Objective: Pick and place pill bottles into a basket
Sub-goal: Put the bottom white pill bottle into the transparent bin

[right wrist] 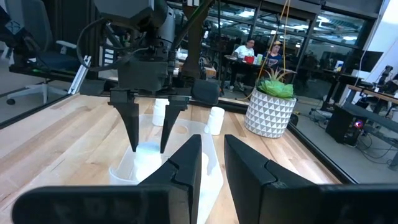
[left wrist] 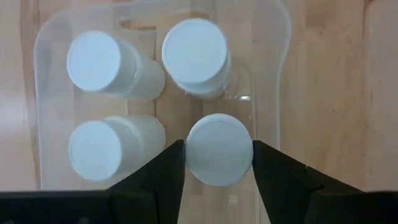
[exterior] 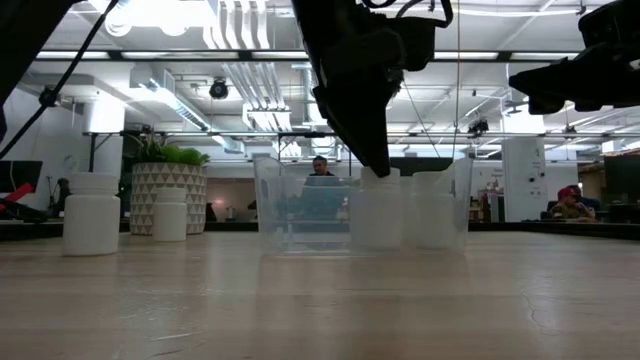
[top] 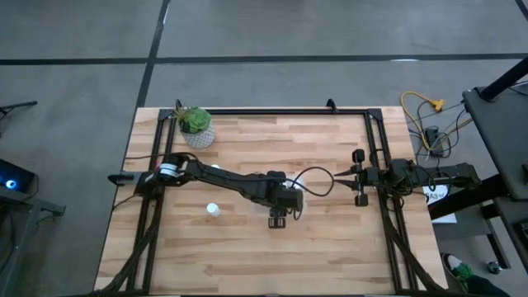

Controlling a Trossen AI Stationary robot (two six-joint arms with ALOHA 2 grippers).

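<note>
The left gripper pinches the smooth round cap of a white pill bottle inside the clear plastic basket, beside three others. Two bottles stand on the wooden table. The right gripper, narrowly parted and empty, waits at the table's right edge.

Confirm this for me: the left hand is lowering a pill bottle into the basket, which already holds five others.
Not five. The left wrist view shows three bottles already standing in the basket, with the left hand closed on a fourth pill bottle being lowered in beside them. The rest is right.
</note>
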